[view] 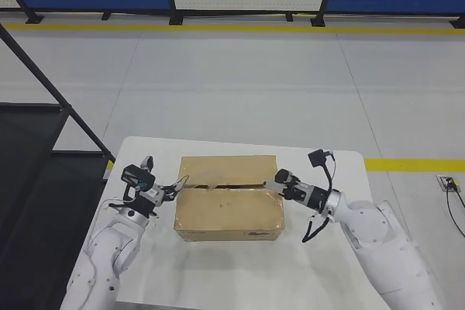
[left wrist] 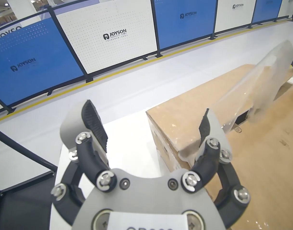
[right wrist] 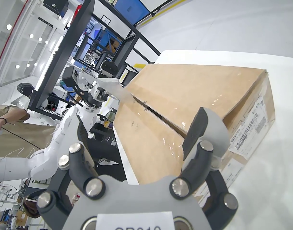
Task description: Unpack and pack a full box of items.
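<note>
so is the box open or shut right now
Shut. The box has both top flaps lying flat, meeting at the middle seam with a narrow gap. A clear tape strip stands peeled up from it.

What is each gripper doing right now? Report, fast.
Left gripper: open, beside a lifted strip of clear tape on the brown cardboard box.
Right gripper: open, at the box's other end.
</note>
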